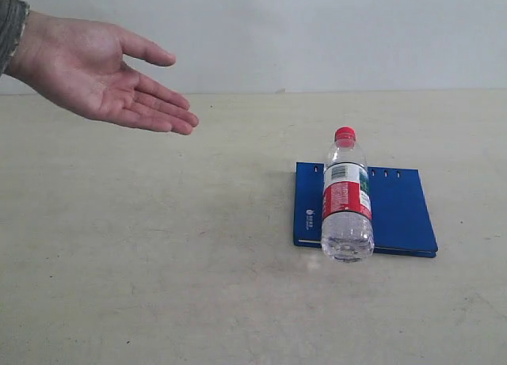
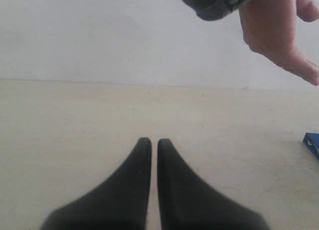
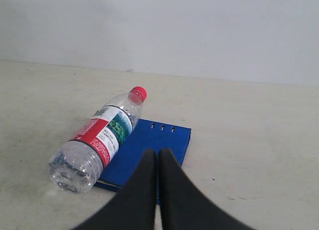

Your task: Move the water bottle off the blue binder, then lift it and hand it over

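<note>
The water bottle (image 1: 347, 199) lies on its side on the blue binder (image 1: 400, 214), red cap toward the back wall and its base sticking out over the binder's front edge. In the right wrist view the water bottle (image 3: 99, 137) rests on the blue binder (image 3: 154, 140), and my right gripper (image 3: 157, 152) is shut and empty, short of the binder. My left gripper (image 2: 151, 141) is shut and empty above bare table; only a corner of the blue binder (image 2: 313, 141) shows there. Neither gripper shows in the exterior view.
A person's open hand (image 1: 111, 76) hovers palm up over the table (image 1: 158, 246) at the back left; the hand (image 2: 279, 33) also shows in the left wrist view. A pale wall stands behind the table.
</note>
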Controlling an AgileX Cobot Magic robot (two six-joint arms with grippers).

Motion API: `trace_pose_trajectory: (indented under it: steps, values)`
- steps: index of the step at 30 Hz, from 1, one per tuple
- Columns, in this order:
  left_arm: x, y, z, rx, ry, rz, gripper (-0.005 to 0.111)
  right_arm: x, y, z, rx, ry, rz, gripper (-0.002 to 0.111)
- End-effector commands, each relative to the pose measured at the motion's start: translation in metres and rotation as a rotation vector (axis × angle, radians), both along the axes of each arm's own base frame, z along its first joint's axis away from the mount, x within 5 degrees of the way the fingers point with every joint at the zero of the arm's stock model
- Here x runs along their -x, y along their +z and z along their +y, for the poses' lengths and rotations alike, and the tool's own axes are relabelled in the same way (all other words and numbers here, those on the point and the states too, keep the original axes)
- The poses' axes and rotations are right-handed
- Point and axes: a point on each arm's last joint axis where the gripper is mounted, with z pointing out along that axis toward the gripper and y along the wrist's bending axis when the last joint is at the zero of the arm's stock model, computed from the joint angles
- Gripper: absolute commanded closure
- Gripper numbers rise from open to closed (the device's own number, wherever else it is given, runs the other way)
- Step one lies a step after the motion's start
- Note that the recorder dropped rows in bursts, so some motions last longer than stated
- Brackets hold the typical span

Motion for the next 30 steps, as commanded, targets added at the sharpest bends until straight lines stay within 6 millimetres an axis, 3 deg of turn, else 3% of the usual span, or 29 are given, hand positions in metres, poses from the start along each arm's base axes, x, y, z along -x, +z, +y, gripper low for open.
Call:
trace_pose_trajectory:
  steps: [1,12,17,20,22,25,27,30]
  values:
    - [0.0,0.002,0.0,0.002,-0.003,-0.018,0.102,0.0,0.001,0.0,0.004,0.0,-0.008,0.109]
    - [0.0,0.002,0.0,0.002,-0.003,-0.018,0.102,0.0,0.001,0.0,0.0,0.001,-0.016,0.109]
    - [0.0,0.002,0.0,0.002,-0.003,-0.018,0.102,0.001,0.008,0.006,-0.556,0.007,0.055,0.109]
    - [0.0,0.002,0.0,0.002,-0.003,-0.018,0.102,0.0,0.016,0.004,-0.759,0.004,0.003,0.109]
    - [0.0,0.002,0.0,0.002,-0.003,-0.018,0.102,0.0,0.026,-0.001,-0.741,-0.01,-0.122,0.108]
    - [0.0,0.002,0.0,0.002,-0.003,-0.018,0.102,0.002,0.057,-0.003,-0.698,0.003,-0.223,0.104]
    - [0.0,0.002,0.0,0.002,-0.003,-0.018,0.102,-0.005,0.079,0.001,-0.561,0.012,-0.205,0.101]
    - [0.0,0.002,0.0,0.002,-0.003,-0.018,0.102,-0.033,0.106,0.01,-0.305,0.006,-0.081,0.096]
